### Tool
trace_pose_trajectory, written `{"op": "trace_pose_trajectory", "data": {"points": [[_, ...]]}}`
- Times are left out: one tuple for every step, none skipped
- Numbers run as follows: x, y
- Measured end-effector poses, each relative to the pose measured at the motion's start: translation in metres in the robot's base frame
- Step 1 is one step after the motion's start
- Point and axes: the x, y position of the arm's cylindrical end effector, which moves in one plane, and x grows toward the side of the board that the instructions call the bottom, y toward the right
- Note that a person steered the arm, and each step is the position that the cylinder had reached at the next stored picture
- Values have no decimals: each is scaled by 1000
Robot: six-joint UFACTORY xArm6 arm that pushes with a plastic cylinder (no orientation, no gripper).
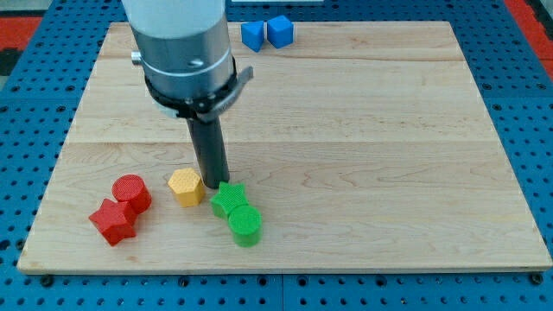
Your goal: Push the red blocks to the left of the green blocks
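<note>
The two red blocks sit near the view's bottom-left corner of the worktop (363, 130): a red cylinder (131, 192) and, touching it at about seven o'clock, a red star-shaped block (113, 221). The two green blocks lie toward the bottom centre: a green star-shaped block (229, 199) with a green cylinder (245, 225) touching it at about five o'clock. As things lie, both reds are already on the view's left of both greens, so I judge the task to be met or nearly so.

A yellow block (186, 186), roughly six-sided, stands between the two pairs, at about three o'clock from the red cylinder and just beside the green star. My tip (214, 184) is down on the wood in the narrow gap between the yellow block and the green star, at about eleven o'clock of the star and seemingly touching its edge. That placing suggests it is set to nudge the greens rightward or to keep the groups apart.

There is no pincer on this arm, only the rod, so no opening or hold can be reported.

At twelve o'clock, by the top edge, two blue blocks (267, 33) rest side by side, well apart from everything else.

Count: two red, two green, two blue, one yellow.
</note>
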Motion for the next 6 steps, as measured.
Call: {"op": "trace_pose_trajectory", "data": {"points": [[12, 7], [27, 6], [32, -29], [32, -84], [-31, -93], [-61, -76]]}}
